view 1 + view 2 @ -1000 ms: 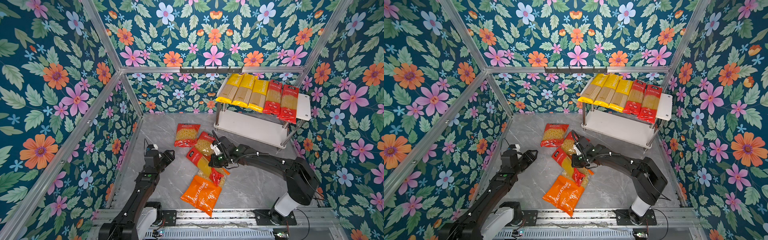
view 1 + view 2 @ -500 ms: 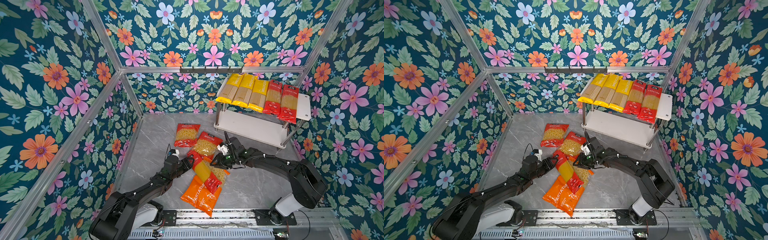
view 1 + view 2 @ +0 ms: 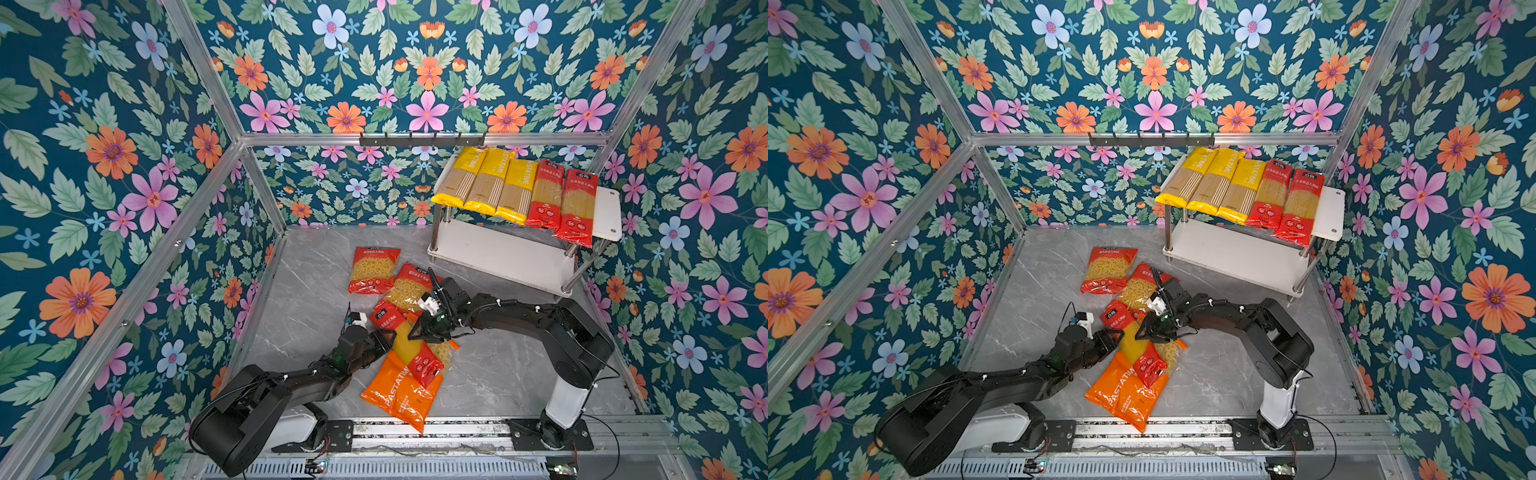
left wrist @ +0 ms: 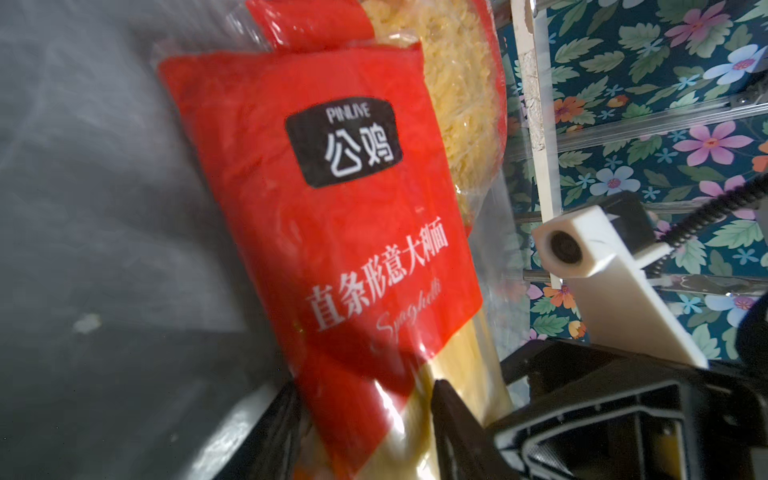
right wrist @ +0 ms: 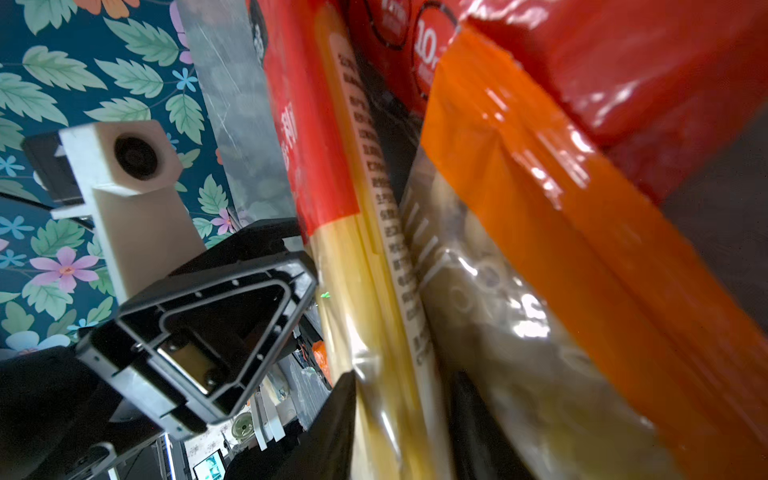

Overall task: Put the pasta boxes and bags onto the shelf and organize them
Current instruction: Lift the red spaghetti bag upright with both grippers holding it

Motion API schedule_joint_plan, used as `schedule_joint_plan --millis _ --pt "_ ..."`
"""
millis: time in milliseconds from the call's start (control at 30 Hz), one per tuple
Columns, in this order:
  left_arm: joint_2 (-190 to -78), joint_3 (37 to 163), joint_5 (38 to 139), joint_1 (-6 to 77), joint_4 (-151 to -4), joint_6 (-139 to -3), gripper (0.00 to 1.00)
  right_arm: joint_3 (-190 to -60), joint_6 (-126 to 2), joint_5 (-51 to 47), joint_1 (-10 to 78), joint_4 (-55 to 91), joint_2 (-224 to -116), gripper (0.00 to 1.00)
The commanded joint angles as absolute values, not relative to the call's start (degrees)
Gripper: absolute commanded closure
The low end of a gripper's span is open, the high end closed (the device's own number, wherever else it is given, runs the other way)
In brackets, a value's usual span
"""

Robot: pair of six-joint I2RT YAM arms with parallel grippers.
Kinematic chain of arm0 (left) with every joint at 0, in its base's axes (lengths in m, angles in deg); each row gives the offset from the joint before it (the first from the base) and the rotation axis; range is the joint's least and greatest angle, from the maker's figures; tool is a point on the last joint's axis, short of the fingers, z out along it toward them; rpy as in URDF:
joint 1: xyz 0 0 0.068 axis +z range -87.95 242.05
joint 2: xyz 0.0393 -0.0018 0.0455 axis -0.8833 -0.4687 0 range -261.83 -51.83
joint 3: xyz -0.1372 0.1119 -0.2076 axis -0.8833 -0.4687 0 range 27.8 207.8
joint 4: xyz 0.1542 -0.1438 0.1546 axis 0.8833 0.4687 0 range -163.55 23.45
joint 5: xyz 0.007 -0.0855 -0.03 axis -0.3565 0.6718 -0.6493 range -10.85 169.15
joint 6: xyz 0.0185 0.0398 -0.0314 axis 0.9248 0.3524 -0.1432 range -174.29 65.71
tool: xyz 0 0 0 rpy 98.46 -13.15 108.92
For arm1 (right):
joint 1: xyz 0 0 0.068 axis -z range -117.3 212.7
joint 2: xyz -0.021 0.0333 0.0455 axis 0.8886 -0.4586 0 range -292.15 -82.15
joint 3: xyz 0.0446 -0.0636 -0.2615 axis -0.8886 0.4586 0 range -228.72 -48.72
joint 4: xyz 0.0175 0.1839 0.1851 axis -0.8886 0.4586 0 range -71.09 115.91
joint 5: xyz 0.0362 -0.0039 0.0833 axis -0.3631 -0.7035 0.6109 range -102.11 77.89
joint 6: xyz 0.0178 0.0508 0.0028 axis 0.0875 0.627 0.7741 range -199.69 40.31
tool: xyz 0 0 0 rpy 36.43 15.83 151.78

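On the grey floor a long red spaghetti pack (image 3: pixel 426 365) (image 3: pixel 1150 366) lies slanted across the orange macaroni bag (image 3: pixel 399 395) (image 3: pixel 1121 395). My left gripper (image 3: pixel 390 338) (image 3: pixel 1119 332) and right gripper (image 3: pixel 417 332) (image 3: pixel 1142 328) meet at its yellow middle from opposite sides. In the left wrist view the spaghetti pack (image 4: pixel 332 232) sits between the left gripper's (image 4: pixel 365 386) fingers. In the right wrist view the right gripper (image 5: pixel 405 378) straddles the pack (image 5: pixel 361 266) edge-on. Two red macaroni bags (image 3: pixel 372 270) (image 3: pixel 409 286) lie behind. The shelf (image 3: pixel 498 253) (image 3: pixel 1233 253) carries three yellow spaghetti packs (image 3: pixel 486 183) and two red ones (image 3: pixel 561 199) on top.
A black hook rail (image 3: pixel 422 139) hangs on the back wall above the shelf. Floral walls with aluminium posts close in the floor on three sides. The arms' base rail (image 3: pixel 415 432) runs along the front edge, just below the orange bag.
My left arm swung in from the left to the spaghetti pack and its jaws narrowed around it. My right gripper went from shut to parted around the same pack.
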State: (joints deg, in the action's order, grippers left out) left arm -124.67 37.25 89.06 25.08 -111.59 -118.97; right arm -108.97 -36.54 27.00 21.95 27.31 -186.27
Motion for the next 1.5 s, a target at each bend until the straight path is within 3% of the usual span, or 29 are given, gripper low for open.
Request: schedule_joint_plan --millis 0,233,500,700,900,1267,1467 --pt "-125.9 36.7 88.7 24.7 -117.0 -121.2 0.54 -108.1 -34.4 30.6 21.3 23.0 -186.9 0.66" --pt "-124.5 37.8 88.2 24.5 -115.7 -120.4 0.64 -105.2 -31.3 32.7 21.4 15.9 -187.2 0.81" --pt "-119.6 40.4 86.9 24.7 -108.5 -118.0 0.63 -101.3 -28.7 32.5 21.6 7.8 -183.2 0.91" --pt "-110.7 45.6 86.1 28.0 -95.2 -112.0 0.56 -98.7 -27.3 32.3 22.7 3.2 -178.1 0.94" --pt "-105.5 48.4 91.8 35.2 -93.4 -109.8 0.5 -97.0 -30.8 26.7 23.0 1.4 -171.3 1.0" --pt "-109.1 51.0 105.3 37.2 -113.3 -111.5 0.28 -95.9 -35.6 21.3 23.7 -4.2 -160.0 1.0" --pt "-113.0 53.5 109.7 35.6 -123.0 -112.5 0.21 -97.2 -36.9 20.9 23.9 -4.7 -155.3 1.0"
